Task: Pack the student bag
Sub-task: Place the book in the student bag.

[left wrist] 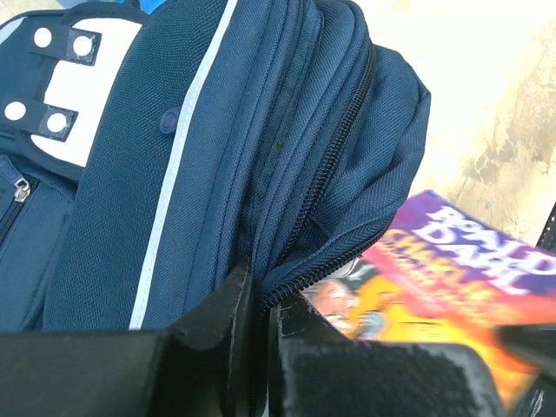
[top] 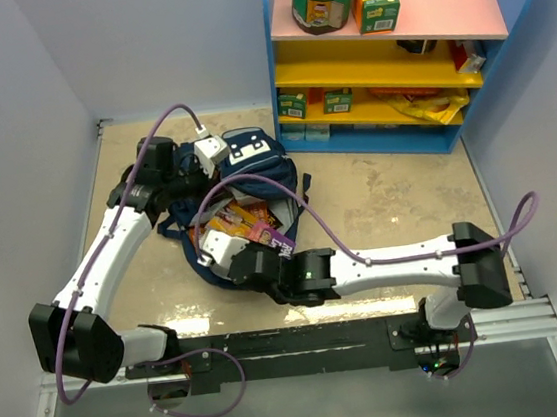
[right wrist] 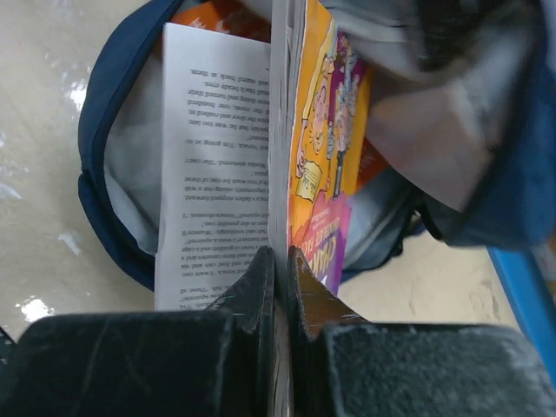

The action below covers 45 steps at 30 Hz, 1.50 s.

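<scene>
Grip nearest: the right hand (right wrist: 280, 263) is clenching on the near edge of the book (right wrist: 217, 148), jaws almost together.
Book: it is fanning open, its far end sitting inside the bag's mouth, its long axis running straight away from the right hand.
Bag (top: 253, 161): it is lying on the bench (top: 388, 196) left of centre, mouth facing the arms, length running away toward the shelf (top: 392, 55).
Left hand (left wrist: 261, 291): it is pinching the zip edge beside the mouth.
Coming move: probably pushing the book forward along its own length; the right hand is nearer.
</scene>
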Motion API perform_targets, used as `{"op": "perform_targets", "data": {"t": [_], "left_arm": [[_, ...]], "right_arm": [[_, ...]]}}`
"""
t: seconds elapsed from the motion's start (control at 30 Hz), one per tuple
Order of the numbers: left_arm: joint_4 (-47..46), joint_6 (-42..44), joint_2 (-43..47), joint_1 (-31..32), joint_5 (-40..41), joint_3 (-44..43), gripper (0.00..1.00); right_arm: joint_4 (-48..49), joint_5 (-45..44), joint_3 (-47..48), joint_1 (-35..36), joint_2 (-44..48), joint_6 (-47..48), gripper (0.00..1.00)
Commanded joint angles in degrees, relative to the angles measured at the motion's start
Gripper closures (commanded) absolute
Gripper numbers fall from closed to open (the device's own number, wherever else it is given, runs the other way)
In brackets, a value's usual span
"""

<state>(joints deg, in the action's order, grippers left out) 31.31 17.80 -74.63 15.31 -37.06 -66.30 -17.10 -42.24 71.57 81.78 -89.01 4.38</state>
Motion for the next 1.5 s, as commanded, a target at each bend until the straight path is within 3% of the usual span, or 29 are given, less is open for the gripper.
{"op": "perform_targets", "data": {"t": [0.0, 0.3, 0.47, 0.57, 0.67, 0.7, 0.77, 0.87, 0.9, 0.93, 1.03, 1.07, 1.13, 1.47], "left_arm": [[-3.8, 0.92, 3.88, -0.37, -5.04, -3.48, 1.0], [-1.08, 2.94, 4.32, -0.37, -7.76, -3.13, 1.0], [0.33, 3.9, 4.41, -0.37, -8.64, -3.04, 1.0], [1.38, 4.7, 4.49, -0.37, -8.64, -2.87, 1.0], [1.56, 5.14, 4.84, -0.28, -7.86, -2.43, 1.0], [1.56, 5.05, 4.76, -0.28, -7.68, -2.17, 1.0], [1.47, 5.14, 4.67, -0.28, -7.59, -2.16, 1.0], [1.47, 5.31, 4.58, -0.37, -6.54, -2.25, 1.0], [1.39, 5.31, 4.58, -0.37, -6.27, -2.34, 1.0], [1.3, 5.4, 4.58, -0.28, -6.1, -2.34, 1.0], [1.3, 5.31, 4.67, -0.37, -5.92, -2.16, 1.0], [1.21, 5.05, 4.76, -0.37, -6.01, -1.9, 1.0], [0.77, 4.61, 4.85, -0.28, -6.01, -1.73, 1.0], [0.95, 4.61, 4.67, -0.37, -5.4, -2.6, 1.0]], "right_arm": [[8.22, 10.41, -2.66, -1.09, -3.27, 11.51, 1.0], [20.06, 9.82, -5.92, -3.2, -10.21, 25.31, 1.0], [26.23, 7.79, -1.62, -6.19, -16.1, 34.09, 1.0], [29.05, 5.86, 1.19, -8.12, -19.61, 34.82, 1.0], [27.57, 2.08, 4.09, -9.0, -21.55, 30.62, 0.77], [24.26, 2.16, 4.89, -8.92, -21.12, 28.42, 0.65], [21.68, 3.73, 5.6, -9.0, -19.28, 21.13, 0.54], [18.95, 8.2, 3.06, -9.0, -12.7, 12.78, 0.25], [18.51, 10.4, 1.92, -8.92, -10.85, 10.67, 0.24], [18.51, 11.73, -0.44, -9.09, -7.26, 7.17, 0.25], [18.51, 16.13, -4.93, -9.0, -3.03, 1.36, 0.51], [18.68, 16.48, -6.17, -8.92, -2.57, 0.2, 0.72], [20.17, 16.4, -9.41, -9.09, -1.96, -2.87, 0.97], [25.1, 20.71, -14.79, -9.7, -6.25, -15.53, 1.0]]}}
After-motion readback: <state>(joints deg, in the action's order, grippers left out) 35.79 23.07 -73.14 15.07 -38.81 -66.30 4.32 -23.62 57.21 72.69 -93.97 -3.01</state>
